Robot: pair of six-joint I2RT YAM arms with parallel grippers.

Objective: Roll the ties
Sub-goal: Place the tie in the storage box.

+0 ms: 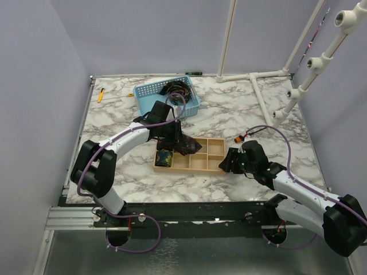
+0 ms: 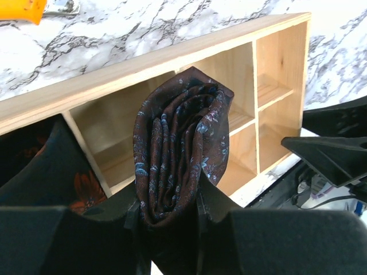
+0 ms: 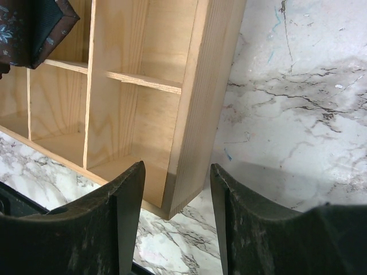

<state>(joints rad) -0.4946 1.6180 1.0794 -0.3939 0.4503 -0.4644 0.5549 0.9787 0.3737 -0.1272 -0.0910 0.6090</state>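
1. Looking down from the top camera: a white table (image 1: 258, 114) with grey marble veining stands between plain lavender walls (image 1: 34, 86), and a white pipe frame (image 1: 312, 69) rises at the right. A blue basket (image 1: 150, 91) at the far side holds loose dark ties (image 1: 179, 89). Nearer the arms lies a wooden tray (image 1: 203, 166) split into compartments. A coiled tie (image 1: 165, 158) with yellow and blue marks sits in its left end compartment. The left gripper (image 1: 172, 133) hangs over the tray's left half with a rolled tie (image 1: 189, 146) in it. The right gripper (image 1: 225, 162) is at the tray's right end.

2. Left wrist camera: the left gripper (image 2: 172, 203) is clenched on the rolled tie (image 2: 180, 143). This is a brown-black coil with small blue flowers, standing upright between the fingers (image 2: 215, 200) and held above the tray (image 2: 143, 66), not in any compartment. An orange object (image 2: 20, 8) lies on the marble at the top left corner.

3. Right wrist camera: the right gripper (image 3: 175, 220) is released, its fingers (image 3: 123, 212) parted. One is on each side of the tray's (image 3: 195, 86) end wall, with a gap showing on both sides. A corner of the rolled tie (image 3: 34, 28) hangs in at the upper left.
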